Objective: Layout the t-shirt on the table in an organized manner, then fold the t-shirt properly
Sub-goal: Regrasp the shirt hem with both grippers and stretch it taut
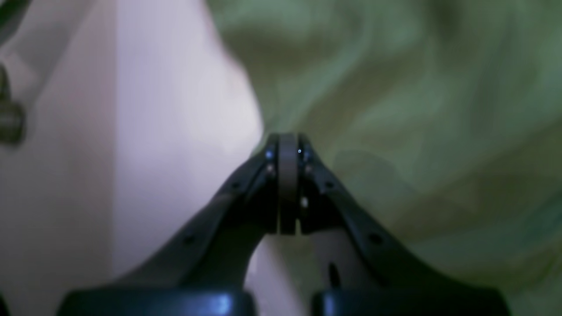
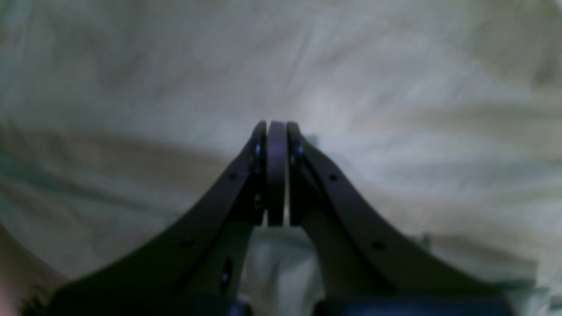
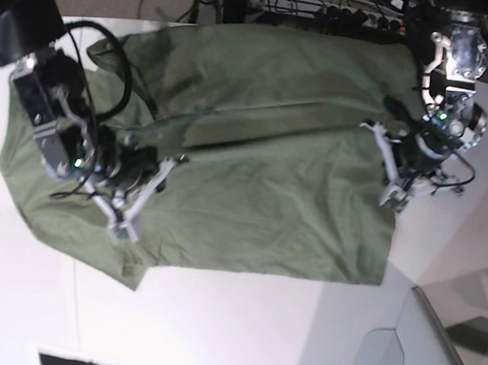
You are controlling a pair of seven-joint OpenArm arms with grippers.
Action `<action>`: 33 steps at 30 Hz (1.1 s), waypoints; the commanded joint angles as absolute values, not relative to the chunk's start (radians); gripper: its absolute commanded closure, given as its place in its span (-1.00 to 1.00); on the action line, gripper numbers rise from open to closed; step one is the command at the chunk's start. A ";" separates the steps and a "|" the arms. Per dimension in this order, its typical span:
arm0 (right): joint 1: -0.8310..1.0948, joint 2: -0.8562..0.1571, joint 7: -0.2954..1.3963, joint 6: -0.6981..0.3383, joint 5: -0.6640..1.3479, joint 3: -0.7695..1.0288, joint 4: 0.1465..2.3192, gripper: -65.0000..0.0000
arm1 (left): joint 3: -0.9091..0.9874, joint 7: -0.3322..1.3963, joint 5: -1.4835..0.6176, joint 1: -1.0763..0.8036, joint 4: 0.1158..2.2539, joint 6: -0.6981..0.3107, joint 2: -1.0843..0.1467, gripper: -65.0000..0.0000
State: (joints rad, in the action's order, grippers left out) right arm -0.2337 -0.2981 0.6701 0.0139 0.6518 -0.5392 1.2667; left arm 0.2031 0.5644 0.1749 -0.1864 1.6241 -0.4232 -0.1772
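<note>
Care is needed while the t-shirt [image 3: 255,166], spread rumpled across the table [image 3: 233,334], is smoothed. The left gripper [image 3: 392,198] at its edge and the right gripper [image 3: 124,225] over the cloth are fully closed; no pinched cloth is discernible.

Olive t-shirt [image 3: 255,166] spread (wrinkled) on white table [image 3: 233,334], left pincer [image 3: 392,198] at its edge, right pincer [image 3: 121,225] over it

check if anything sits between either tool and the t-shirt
Nothing visible does. The left tool is shut at the t-shirt's edge on the base view's right, and the right tool is shut directly over the cloth on that view's left. Only bare table surrounds the shirt.
</note>
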 commanded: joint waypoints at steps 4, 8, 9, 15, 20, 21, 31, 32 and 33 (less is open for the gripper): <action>-0.332 -0.306 0.651 0.025 0.639 -0.455 1.095 0.95 | 0.191 0.544 0.173 -0.044 1.489 -0.414 -0.122 1.00; -0.383 -0.363 0.568 0.024 0.638 -0.452 0.969 0.95 | 0.191 0.538 0.173 0.099 1.253 -0.366 -0.111 1.00; -0.398 -0.367 0.542 0.024 0.638 -0.452 0.926 0.95 | 0.186 0.535 0.173 0.127 1.201 -0.337 -0.116 1.00; -0.441 -0.386 0.433 0.019 0.638 -0.453 0.674 0.95 | 0.186 0.420 0.174 0.199 0.993 -0.286 -0.137 1.00; -0.458 -0.386 0.291 0.019 0.638 -0.455 0.561 0.95 | 0.186 0.366 0.174 0.294 0.834 -0.282 -0.133 1.00; -0.463 -0.386 0.262 0.019 0.638 -0.455 0.538 0.95 | 0.186 0.355 0.174 0.315 0.811 -0.268 -0.131 1.00; -0.567 -0.355 -0.196 0.019 0.638 -0.456 0.251 0.94 | 0.186 0.182 0.174 0.565 0.510 -0.143 -0.108 1.00; -0.584 -0.354 -0.217 0.019 0.638 -0.458 0.226 0.94 | 0.186 0.154 0.174 0.588 0.479 -0.137 -0.107 1.00; -0.598 -0.344 -0.240 0.019 0.638 -0.470 0.211 0.94 | 0.186 0.131 0.174 0.611 0.449 -0.137 -0.099 1.00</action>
State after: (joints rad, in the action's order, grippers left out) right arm -0.5629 -0.3344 -0.2119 0.0189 0.6418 -0.4709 0.1989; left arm 0.1879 0.1543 0.1787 0.5789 0.4332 -0.1436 -0.0971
